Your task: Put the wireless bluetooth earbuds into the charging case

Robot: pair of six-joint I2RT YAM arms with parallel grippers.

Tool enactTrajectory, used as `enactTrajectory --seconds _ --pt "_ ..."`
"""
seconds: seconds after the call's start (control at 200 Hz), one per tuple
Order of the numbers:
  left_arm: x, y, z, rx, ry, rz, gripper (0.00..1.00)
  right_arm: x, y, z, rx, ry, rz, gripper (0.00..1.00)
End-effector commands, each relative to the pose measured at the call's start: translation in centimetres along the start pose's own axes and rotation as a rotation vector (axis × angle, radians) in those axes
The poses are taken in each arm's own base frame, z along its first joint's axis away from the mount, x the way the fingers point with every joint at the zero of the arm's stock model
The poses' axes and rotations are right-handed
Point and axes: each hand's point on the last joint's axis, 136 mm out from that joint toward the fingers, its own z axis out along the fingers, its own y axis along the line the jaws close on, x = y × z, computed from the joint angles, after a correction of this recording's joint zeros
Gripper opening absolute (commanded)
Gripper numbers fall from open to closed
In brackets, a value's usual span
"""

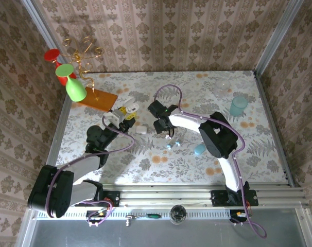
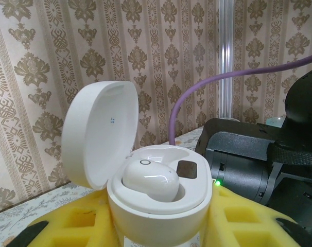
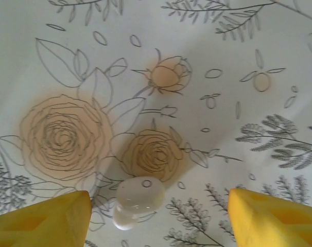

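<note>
The left gripper (image 2: 156,229) clasped the charging case (image 2: 158,203) between its yellow fingers (image 2: 68,226). The case's lid (image 2: 97,134) was raised and one earbud (image 2: 150,180) sat seated inside. The right gripper (image 3: 158,218) hung spread wide above the floral table (image 3: 223,77). A second earbud (image 3: 139,199) lay loose on the table between its fingers, touching neither.

Top view: you get bright, even light from above, soft shadows on table (image 1: 264,149). Left wrist: crisp picture, mild glare on charging case (image 2: 161,206). Right wrist: you see earbud (image 3: 138,198) slightly soft, yellow fingertips (image 3: 272,216) blurred, broad grey shadow across cloth.
</note>
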Motion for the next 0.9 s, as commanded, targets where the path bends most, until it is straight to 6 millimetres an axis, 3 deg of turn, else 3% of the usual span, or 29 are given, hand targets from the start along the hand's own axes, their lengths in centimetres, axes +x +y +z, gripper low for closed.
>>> enactTrajectory --seconds 0.0,0.45,0.725,0.895 --pt "-0.2 -0.3 -0.3 0.015 -0.009 -0.01 0.34 1.0 -2.0 -0.1 0.094 0.039 -0.035 0.7" --pt "-0.1 -0.4 -0.4 0.018 -0.006 -0.014 0.34 1.8 -5.3 -2.0 0.188 0.036 -0.005 0.61" --pt "0.6 0.9 -0.7 -0.044 0.011 -0.025 0.34 0.2 -3.1 -4.0 0.076 -0.047 0.004 0.62" --pt "0.6 2.1 -0.8 -0.073 0.002 -0.041 0.34 -0.3 -1.9 -3.6 0.054 -0.058 -0.025 0.62"
